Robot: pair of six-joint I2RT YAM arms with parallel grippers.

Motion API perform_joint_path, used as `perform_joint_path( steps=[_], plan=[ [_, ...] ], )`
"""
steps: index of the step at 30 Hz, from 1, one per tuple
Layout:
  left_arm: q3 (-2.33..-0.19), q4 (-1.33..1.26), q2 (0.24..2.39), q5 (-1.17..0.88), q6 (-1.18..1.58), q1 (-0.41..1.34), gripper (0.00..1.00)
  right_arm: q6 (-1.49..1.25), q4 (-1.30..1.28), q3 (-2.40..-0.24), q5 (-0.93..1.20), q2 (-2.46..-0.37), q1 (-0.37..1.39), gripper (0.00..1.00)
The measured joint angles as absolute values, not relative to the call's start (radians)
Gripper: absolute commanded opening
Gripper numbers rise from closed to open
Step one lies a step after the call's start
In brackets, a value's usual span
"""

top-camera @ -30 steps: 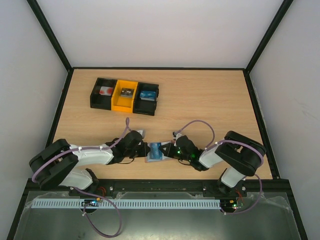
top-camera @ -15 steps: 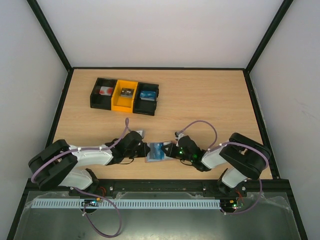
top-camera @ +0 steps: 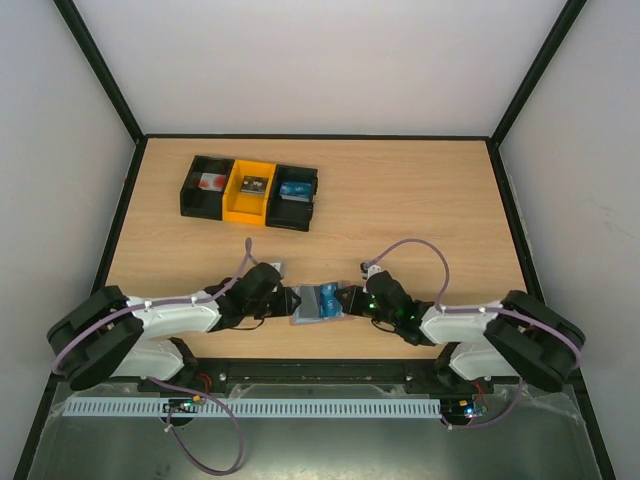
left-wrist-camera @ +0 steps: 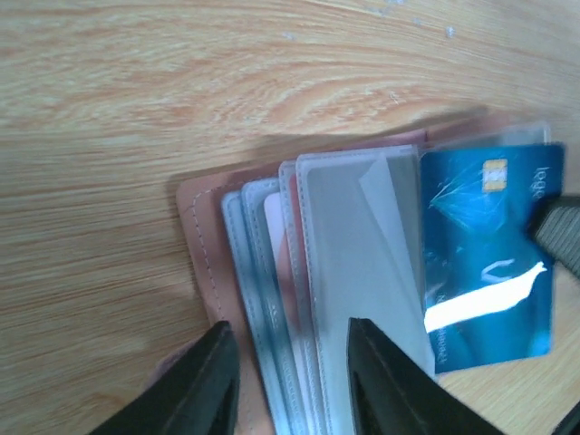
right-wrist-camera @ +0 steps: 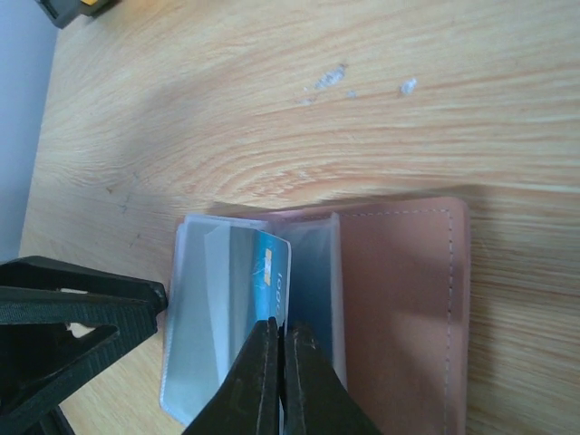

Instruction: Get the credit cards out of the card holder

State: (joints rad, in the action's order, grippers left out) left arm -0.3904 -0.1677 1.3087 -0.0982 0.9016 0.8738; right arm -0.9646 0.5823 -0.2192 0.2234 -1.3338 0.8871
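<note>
We are seeing the card holder [left-wrist-camera: 201, 245] lying open and flat on the table [top-camera: 420, 200], close to the near edge, between the two grippers. Its mauve-pink cover is showing around its clear sleeves [left-wrist-camera: 362, 263], which are fanning out on top. A blue credit card [left-wrist-camera: 485, 263] is sticking out past the edge of the top sleeve, toward the right gripper [right-wrist-camera: 276, 328]. Whether it is fully free of the holder, we cannot tell. It is showing a gold chip.

The right gripper is pinching that card. Its jaws are pressing fully together with the card's edge at their tips, and in the left wrist view a grey tip is overlapping the card's outer edge. The left gripper [left-wrist-camera: 290, 333] is hovering over the holder's other end with its jaws standing partly apart. We are seeing sleeves in the gap and nothing clamped between the fingers [left-wrist-camera: 213, 385]. Whether the fingers are touching the holder, we cannot tell.

Further out, the left arm [top-camera: 180, 312] and right arm [top-camera: 460, 322] are reaching low and inward from their bases. A few white specks [right-wrist-camera: 340, 80] are lying on the wood beyond the holder. Well apart, at the table's far left, a row of bins [top-camera: 246, 213] is sitting: black, yellow, black, each holding something too small to name.
</note>
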Motion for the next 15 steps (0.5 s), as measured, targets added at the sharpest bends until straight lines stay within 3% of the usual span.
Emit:
perform_joint_path(
  steps=[10,15],
  plan=[
    [-0.484,-0.056,1.181,-0.142,0.857,0.874,0.69,-0.813,0.291,-0.239,0.252,-1.003,0.884,0.02],
    [-0.543,-0.028,1.063,-0.197,0.813,0.874,0.76,-0.733,0.185,-0.283,0.385,-0.873,0.884,0.02]
  ],
)
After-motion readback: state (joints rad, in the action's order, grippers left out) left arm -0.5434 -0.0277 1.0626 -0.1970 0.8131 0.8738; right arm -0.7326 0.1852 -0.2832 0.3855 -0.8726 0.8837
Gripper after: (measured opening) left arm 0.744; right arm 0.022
